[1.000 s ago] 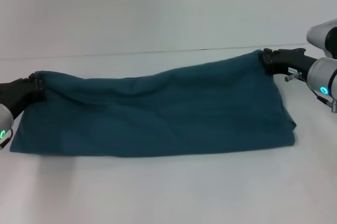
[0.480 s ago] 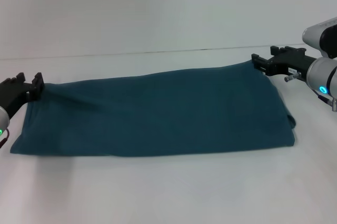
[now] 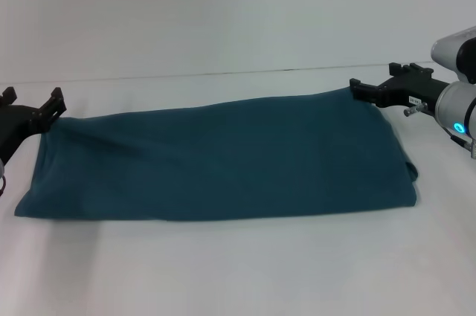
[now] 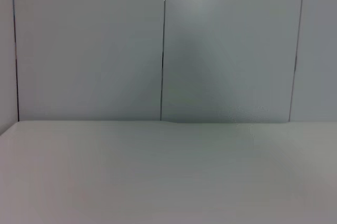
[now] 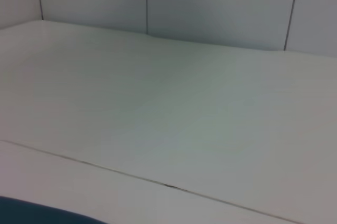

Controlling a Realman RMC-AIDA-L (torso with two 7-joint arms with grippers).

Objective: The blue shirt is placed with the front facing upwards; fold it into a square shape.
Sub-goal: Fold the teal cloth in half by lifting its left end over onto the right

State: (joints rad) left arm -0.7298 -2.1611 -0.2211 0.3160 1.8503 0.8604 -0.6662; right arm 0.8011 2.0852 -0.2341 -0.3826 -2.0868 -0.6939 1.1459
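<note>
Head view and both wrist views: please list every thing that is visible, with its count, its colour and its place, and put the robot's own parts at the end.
blue shirt: one, dark teal-blue, folded into a long band lying flat across the middle of the table; a small edge also shows in the right wrist view.
table: one, white, under the shirt, reaching back to the wall.
wall: one, pale grey panels with dark vertical seams, behind the table.
left gripper: one, black, open, at the shirt's far left corner.
right gripper: one, black, open, at the shirt's far right corner, on a white arm with a blue light.
</note>
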